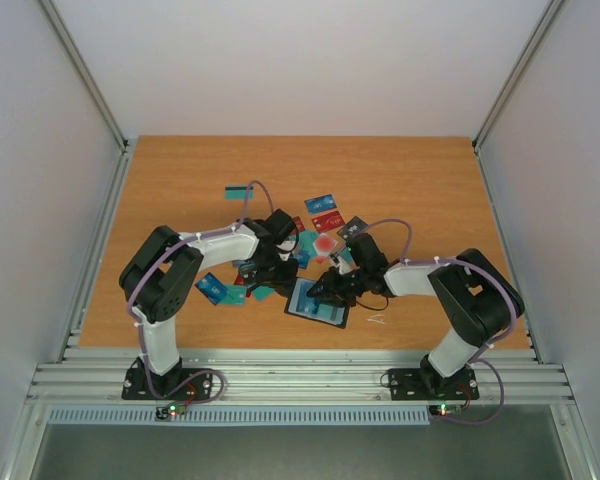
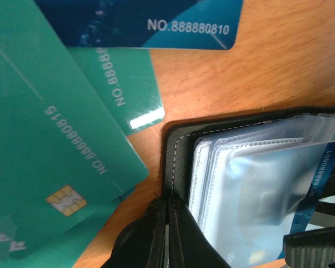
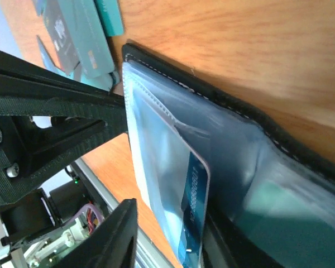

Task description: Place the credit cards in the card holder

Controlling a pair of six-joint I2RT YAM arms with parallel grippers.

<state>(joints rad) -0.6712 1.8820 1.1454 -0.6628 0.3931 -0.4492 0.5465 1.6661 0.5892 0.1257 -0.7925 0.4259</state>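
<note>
Blue card [image 3: 193,207] in open card holder [image 3: 251,120]

Open card holder [image 1: 310,306] beside scattered credit cards [image 1: 327,221]

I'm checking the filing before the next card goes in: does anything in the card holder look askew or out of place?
Yes: the blue card in the open card holder looks crooked, slanted against the edges of its clear sleeve, with one end seemingly poking out rather than fully seated.
</note>
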